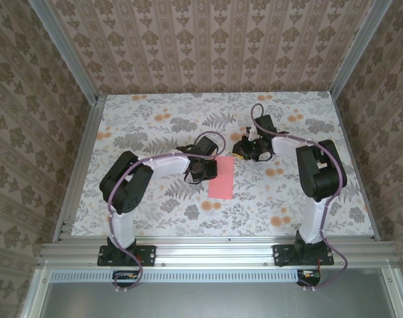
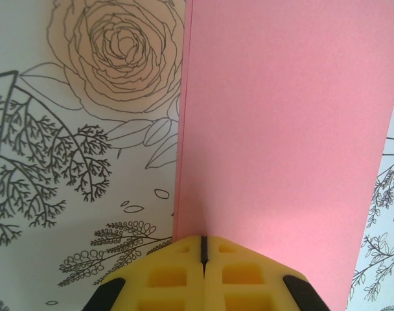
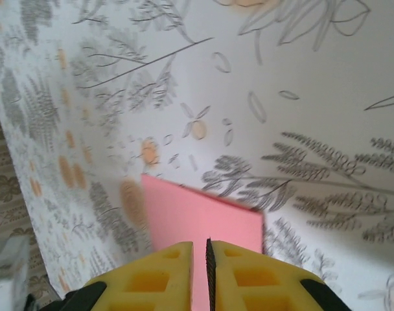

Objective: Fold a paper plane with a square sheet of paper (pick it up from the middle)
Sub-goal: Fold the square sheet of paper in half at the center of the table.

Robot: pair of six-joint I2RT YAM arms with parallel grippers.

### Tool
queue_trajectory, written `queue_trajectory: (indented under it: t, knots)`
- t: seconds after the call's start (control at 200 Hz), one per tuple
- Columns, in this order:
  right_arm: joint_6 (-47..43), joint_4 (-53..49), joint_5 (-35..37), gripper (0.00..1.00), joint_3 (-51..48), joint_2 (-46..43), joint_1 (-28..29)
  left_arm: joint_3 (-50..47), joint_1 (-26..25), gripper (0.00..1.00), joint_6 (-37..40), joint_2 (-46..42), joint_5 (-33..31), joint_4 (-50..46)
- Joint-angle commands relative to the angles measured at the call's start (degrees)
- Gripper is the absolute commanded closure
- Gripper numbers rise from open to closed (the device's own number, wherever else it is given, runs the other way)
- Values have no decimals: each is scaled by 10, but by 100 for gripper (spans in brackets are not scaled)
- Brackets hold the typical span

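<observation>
top external view has the pink sheet of paper [image 1: 221, 179] lying flat on the flowered table [image 1: 155, 126], about midway between the two arms. it reads as a tall narrow rectangle rather than a square. the left pincer [image 1: 207, 172] sits at the sheet's left edge, its black wrist overlapping that edge; whether it touches the paper cannot be told from this height. the right pincer [image 1: 240, 152] is just off the sheet's top right corner, apart from it.

from the left wrist, the sheet [image 2: 281, 116] stretches away from the camera with long straight sides. a fine double line runs down its left edge, like two layers lying one on the other. the left pincer [image 2: 203, 245] is closed, its yellow fingers [image 2: 168, 275] pressed together with only a dark seam between them, and the tips are over the sheet, near its left edge. whether the tips press on the paper i cannot tell. a printed orange rose [image 2: 119, 52] lies on the table just left of the sheet's far end.

from the right wrist, the right pincer [image 3: 199, 249] is narrow, with a thin slit between its yellow fingers [image 3: 145, 278]. the sheet [image 3: 197, 210] lies on the table beyond the tips, one of its corners showing to the right of them.
</observation>
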Motion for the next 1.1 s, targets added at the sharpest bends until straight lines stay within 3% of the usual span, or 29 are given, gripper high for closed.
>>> queue_trajectory:
  t: [0.0, 0.425, 0.555, 0.79, 1.095]
  knots:
    - [-8, -8, -8, 84, -10, -3, -1, -10, -5, 98, 11, 8, -11, -48]
    - [10, 11, -21, 84, 22, 75, -1, -10, -8, 98, 9, 8, -13, -53]
    - [-10, -35, 26, 84, 28, 79, -1, -7, -8, 98, 12, 8, -14, -58]
    - [6, -7, -24, 84, 38, 42, -1, -10, -8, 98, 11, 7, -16, -58]
    - [10, 6, 2, 84, 22, 87, -2, -7, -8, 98, 11, 4, -17, -59]
